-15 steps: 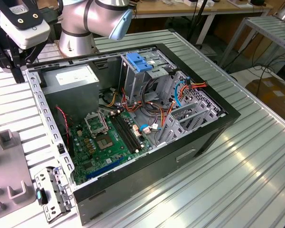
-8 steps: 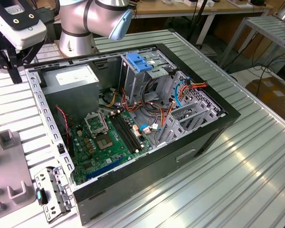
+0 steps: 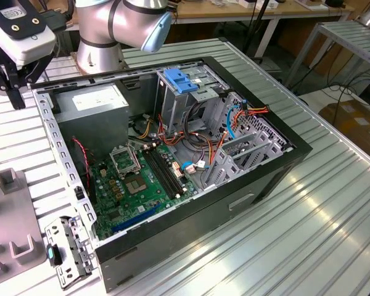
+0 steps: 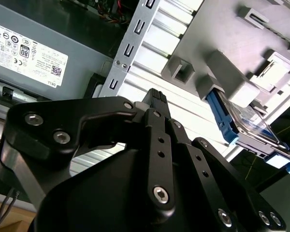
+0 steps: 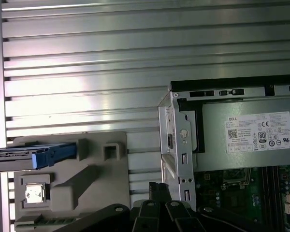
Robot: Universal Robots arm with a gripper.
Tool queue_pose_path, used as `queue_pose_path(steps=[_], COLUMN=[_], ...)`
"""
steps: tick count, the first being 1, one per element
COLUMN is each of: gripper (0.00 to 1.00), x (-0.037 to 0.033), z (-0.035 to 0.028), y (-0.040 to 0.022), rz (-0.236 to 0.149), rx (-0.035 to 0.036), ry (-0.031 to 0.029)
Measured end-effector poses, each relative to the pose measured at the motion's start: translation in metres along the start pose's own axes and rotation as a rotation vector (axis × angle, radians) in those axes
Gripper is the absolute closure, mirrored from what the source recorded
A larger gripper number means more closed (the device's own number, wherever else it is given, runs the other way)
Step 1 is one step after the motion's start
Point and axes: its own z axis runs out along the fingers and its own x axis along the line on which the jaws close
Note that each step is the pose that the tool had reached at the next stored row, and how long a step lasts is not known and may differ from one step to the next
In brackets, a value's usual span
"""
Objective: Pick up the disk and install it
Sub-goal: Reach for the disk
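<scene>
The disk (image 4: 245, 122) is a flat silver-grey drive with blue rails, resting on edge in a grey holder block (image 4: 222, 77). In the first wrist view the disk (image 5: 36, 157) juts out from the same grey holder (image 5: 87, 183). My gripper (image 3: 15, 94) hangs above the table just outside the open computer case (image 3: 172, 154), at the exterior view's upper left. Its black fingertips (image 4: 157, 96) are pressed together with nothing between them, and they stand well apart from the disk.
The case lies open with a green motherboard (image 3: 135, 185), a grey power-supply box (image 3: 92, 98) and a tall metal cage with a light-blue latch (image 3: 184, 80). The case's metal rim (image 4: 130, 48) runs close beside the gripper. A small metal bracket (image 3: 68, 250) lies on the ribbed table (image 3: 308, 203).
</scene>
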Motion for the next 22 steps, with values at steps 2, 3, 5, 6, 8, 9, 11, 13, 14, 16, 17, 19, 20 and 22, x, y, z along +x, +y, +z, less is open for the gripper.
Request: queue_pose_path(steps=[2, 3, 5, 6, 8, 9, 11, 13, 14, 16, 17, 19, 20, 22], gripper=[0.89, 0.89, 0.89, 0.89, 0.89, 0.89, 0.89, 0.89, 0.89, 0.89, 0.89, 0.89, 0.89, 0.89], x=[0.0009, 0.0012, 0.0022, 0.0025, 0.0032, 0.0037, 0.0044, 0.0053, 0.0057, 0.0066, 0.0076, 0.0087, 0.0093, 0.0104], z=[0.0000, 0.0000, -0.0001, -0.0001, -0.0001, -0.0001, -0.0001, -0.0001, -0.0002, -0.0002, -0.0002, -0.0002, -0.0002, -0.0003], y=[-0.0001, -0.0001, -0.0002, -0.0002, -0.0003, -0.0003, -0.0003, -0.0004, -0.0004, -0.0005, -0.0006, -0.0007, -0.0007, -0.0008], rz=[0.000, 0.000, 0.000, 0.000, 0.000, 0.000, 0.000, 0.000, 0.000, 0.000, 0.000, 0.000, 0.000, 0.000], rx=[0.0000, 0.0000, 0.0001, 0.0001, 0.0001, 0.0001, 0.0000, 0.0001, 0.0000, 0.0000, 0.0001, 0.0000, 0.0000, 0.0000], ry=[0.0001, 0.0000, 0.0001, 0.0001, 0.0001, 0.0001, 0.0000, 0.0000, 0.0001, 0.0000, 0.0001, 0.0001, 0.0000, 0.0001])
